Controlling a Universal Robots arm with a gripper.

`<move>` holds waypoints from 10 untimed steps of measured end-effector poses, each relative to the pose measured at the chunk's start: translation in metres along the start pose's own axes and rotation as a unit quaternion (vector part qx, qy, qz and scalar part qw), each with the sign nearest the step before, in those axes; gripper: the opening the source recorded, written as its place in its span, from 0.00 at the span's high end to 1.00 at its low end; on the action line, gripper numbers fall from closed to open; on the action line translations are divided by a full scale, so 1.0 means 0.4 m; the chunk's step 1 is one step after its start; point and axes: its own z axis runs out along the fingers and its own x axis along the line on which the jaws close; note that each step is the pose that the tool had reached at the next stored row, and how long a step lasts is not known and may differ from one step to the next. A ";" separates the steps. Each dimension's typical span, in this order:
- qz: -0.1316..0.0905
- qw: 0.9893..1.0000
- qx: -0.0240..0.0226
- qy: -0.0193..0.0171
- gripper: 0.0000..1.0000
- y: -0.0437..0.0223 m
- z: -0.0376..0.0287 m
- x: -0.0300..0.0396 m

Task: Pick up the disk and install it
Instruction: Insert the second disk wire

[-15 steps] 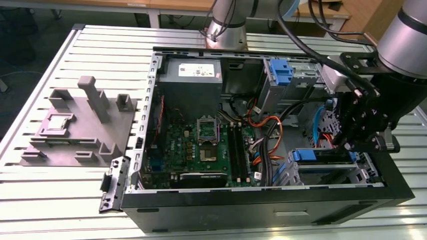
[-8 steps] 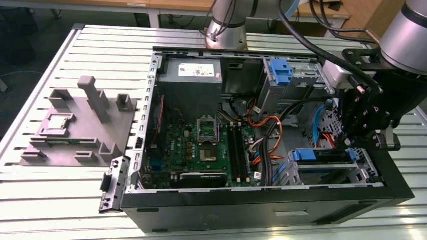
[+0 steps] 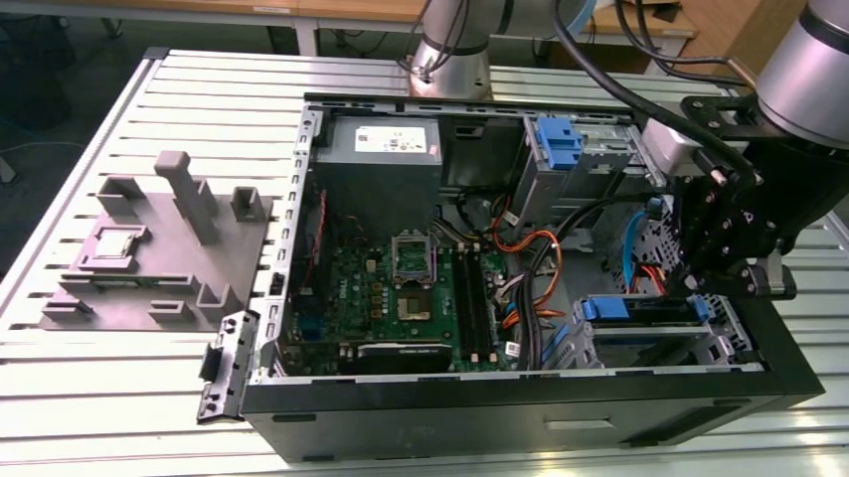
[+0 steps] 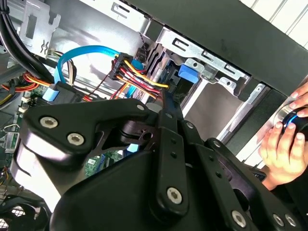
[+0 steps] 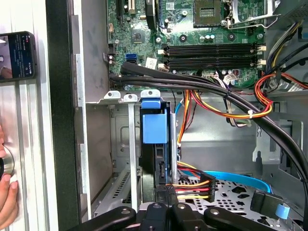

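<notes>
Exterior view, lower right: black two-finger gripper (image 3: pixel 710 283) over the silver drive bay (image 3: pixel 650 333). Blue-framed grey metal disk (image 5: pixel 155 144) stands on edge in the bay, fingers shut beside it. Looks like insertion; needs a straight seat.

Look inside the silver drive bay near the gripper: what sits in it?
In the first wrist view, the disk stands on edge in the drive bay, its blue carrier tab at the opening. The gripper covers its far end, and the bay walls hide its faces.
</notes>
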 end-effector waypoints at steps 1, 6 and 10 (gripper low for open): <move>0.000 1.000 0.000 0.000 0.90 0.000 0.000 0.000; 0.000 1.000 0.000 0.000 0.90 0.000 0.000 0.000; 0.000 1.000 0.000 0.000 0.90 0.000 0.000 0.000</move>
